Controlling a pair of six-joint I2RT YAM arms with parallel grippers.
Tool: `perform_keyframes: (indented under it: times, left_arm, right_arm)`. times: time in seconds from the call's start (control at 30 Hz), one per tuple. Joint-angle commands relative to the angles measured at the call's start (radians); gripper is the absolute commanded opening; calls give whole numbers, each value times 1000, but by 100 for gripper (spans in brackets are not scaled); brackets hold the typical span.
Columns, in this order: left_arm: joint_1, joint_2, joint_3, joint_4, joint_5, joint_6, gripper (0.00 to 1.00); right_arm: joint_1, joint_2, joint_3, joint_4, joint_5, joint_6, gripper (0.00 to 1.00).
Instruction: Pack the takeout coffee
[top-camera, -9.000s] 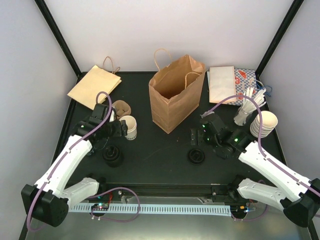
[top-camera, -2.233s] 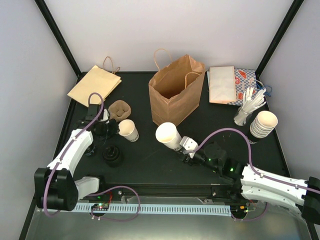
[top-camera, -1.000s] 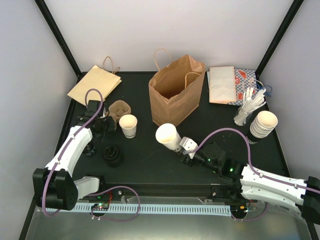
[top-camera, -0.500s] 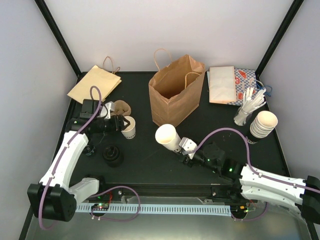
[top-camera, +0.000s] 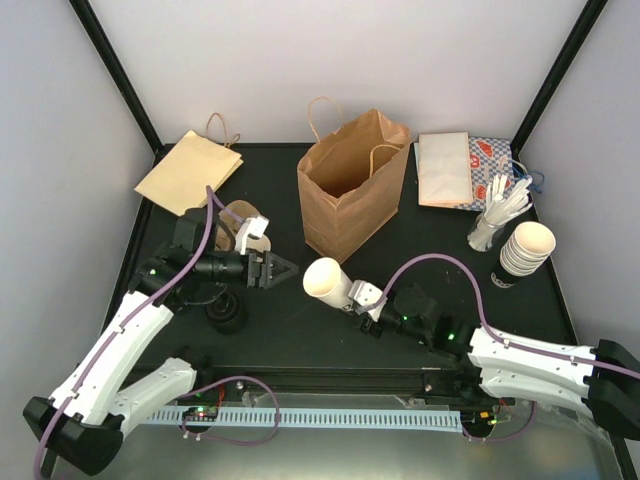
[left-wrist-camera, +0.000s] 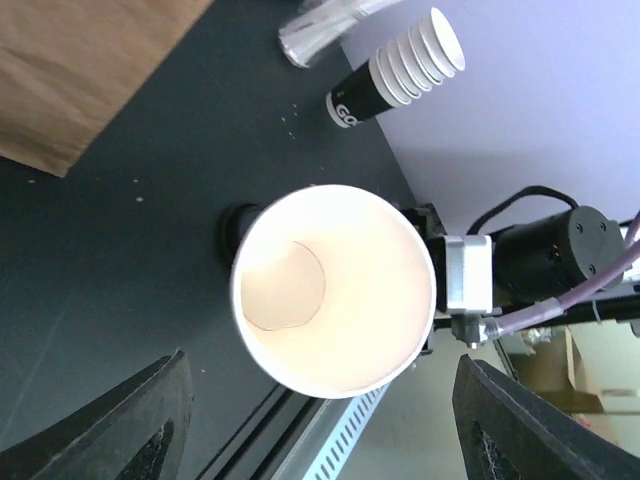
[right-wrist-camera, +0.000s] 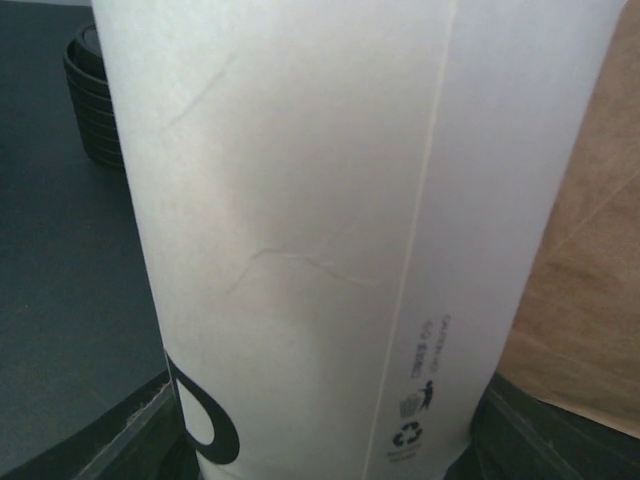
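Note:
The takeout coffee cup is white with dark print and lies tipped on its side above the table, in front of the paper bag. My right gripper is shut on its lower part. In the right wrist view the cup wall fills the frame, with dark fingers at the bottom corners. My left gripper stands open just left of the cup, pointing at its mouth. The left wrist view looks into the cream inside, and both fingers stand wide apart, clear of the rim.
An open brown paper bag stands upright behind the cup. A flat bag and a brown cup carrier are at the back left. Black lids lie near the left arm. Stacked cups, cutlery and napkins are at the right.
My left gripper has closed a little and swung right, from beside the carrier to face the held cup. The right gripper has shifted the cup slightly left. The cup that stood by the carrier is now partly hidden.

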Motion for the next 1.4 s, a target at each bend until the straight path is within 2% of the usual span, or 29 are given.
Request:
perform_keyframes:
  times: [0.0,0.17,0.5,0.57,0.67,0.7,0.77,0.8,0.93,1.0,1.27,1.37]
  left_arm:
    - [-59,25,-14,66,12,-51,72]
    - [-76,90,-53,71,-48,-87,65]
    - [-132,154,-87,163,-48,-142,56]
    - [-149,173,-84,166,-51,-146,49]
    - [-164,184,-75,161,-76,-146,30]
    - [-165,180,-70,153,-91,-144,21]
    - [-164,173,-57,130,-128,-130,6]
    - [-164,172,-44,111,-146,-121,2]
    - [-164,174,23,5,-234,-65,2]
    - [-163,174,60,-55,-287,-37,1]
    - [-154,161,169,-208,-500,33,2]
    - [-148,125,176,-218,-558,35,2]
  right_arm:
    - [-2,13,33,46,-18,-17,64]
    - [-1,20,43,43,-34,-17,64]
    - [0,31,50,36,-44,-23,64]
    - [-1,38,54,36,-42,-24,64]
    - [-1,45,60,37,-41,-20,65]
    - [-1,46,60,37,-40,-14,66]
    - [-2,46,61,29,-32,-3,71]
    - [-3,46,63,24,-30,2,75]
    - [-2,35,63,5,-12,35,94]
    - [-2,18,56,3,14,66,100]
    - [-2,-35,60,-78,60,206,100]
    - [-1,-37,88,-165,204,376,100]
